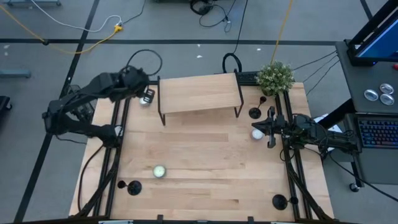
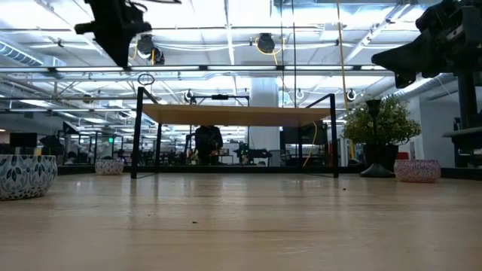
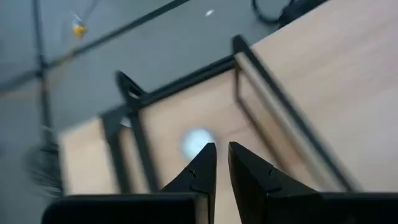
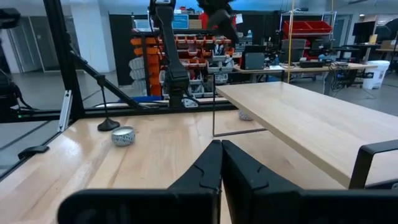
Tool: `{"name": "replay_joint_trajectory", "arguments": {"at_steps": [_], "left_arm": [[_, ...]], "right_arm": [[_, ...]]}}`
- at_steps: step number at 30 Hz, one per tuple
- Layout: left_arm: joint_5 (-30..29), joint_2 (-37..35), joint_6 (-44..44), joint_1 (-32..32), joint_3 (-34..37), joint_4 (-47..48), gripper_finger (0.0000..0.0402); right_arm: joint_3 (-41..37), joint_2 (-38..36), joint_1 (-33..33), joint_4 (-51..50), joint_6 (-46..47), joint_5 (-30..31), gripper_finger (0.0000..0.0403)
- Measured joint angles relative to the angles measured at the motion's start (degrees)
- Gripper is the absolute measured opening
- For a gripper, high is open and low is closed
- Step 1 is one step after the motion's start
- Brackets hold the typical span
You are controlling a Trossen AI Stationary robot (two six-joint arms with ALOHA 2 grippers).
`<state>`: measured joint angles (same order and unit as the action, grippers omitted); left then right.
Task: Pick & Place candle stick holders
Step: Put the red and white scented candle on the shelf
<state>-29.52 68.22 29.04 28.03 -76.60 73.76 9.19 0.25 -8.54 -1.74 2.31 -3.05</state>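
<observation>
From above, I have neither arm carrying anything: the left tool (image 1: 148, 96) hangs over the desk's (image 1: 205, 186) far-left corner, at about 10 o'clock from the desk's centre, its fingers nearly together with only a slit between them, right above a pale tealight (image 3: 198, 142). The right tool (image 1: 271, 127) sits at 3 o'clock by the right edge, fingers pressed together and empty.

Three candle stick holders are in sight. One stands at 7 o'clock near the front-left corner (image 1: 133, 187), one at 5 o'clock near the front-right corner (image 1: 279, 201), and one at 2 o'clock (image 1: 255, 112), just beyond the right tool. I judge this the approach step, nothing yet grasped.

The next move, as I read it, is the left tool's, near the far-left tealight, while the right tool stays still and shut.

Room is tight at 2 o'clock: the small raised shelf (image 1: 199, 93) and its dark leg (image 1: 240, 102) stand close at 12 o'clock, a potted plant (image 1: 275, 76) behind, a second tealight (image 1: 257, 133) touching range. The middle of the desk lies open.
</observation>
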Motion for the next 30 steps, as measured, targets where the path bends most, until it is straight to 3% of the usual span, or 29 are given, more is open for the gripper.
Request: {"name": "replay_joint_trajectory", "arguments": {"at_steps": [3, 7, 21, 30], "left_arm": [[-0.3, 2.0, -9.9, 2.8, 0.0, -0.4, 0.0046], [-2.2, 4.1, -13.9, 4.5, 0.0, -0.4, 0.0047], [-3.6, 4.5, -8.7, 6.1, 0.0, -0.3, 0.0047], [5.3, 4.5, -6.0, 14.0, 2.3, -0.3, 0.0047]], "right_arm": [[0.0, 0.0, 0.0, 0.0, 0.0, 0.0, 0.0], [0.0, 0.0, 0.0, 0.0, 0.0, 0.0, 0.0], [0.0, 0.0, 0.0, -0.2, 0.0, 0.0, 0.0], [0.0, 0.0, 0.0, -0.2, 0.0, 0.0, 0.0]]}}
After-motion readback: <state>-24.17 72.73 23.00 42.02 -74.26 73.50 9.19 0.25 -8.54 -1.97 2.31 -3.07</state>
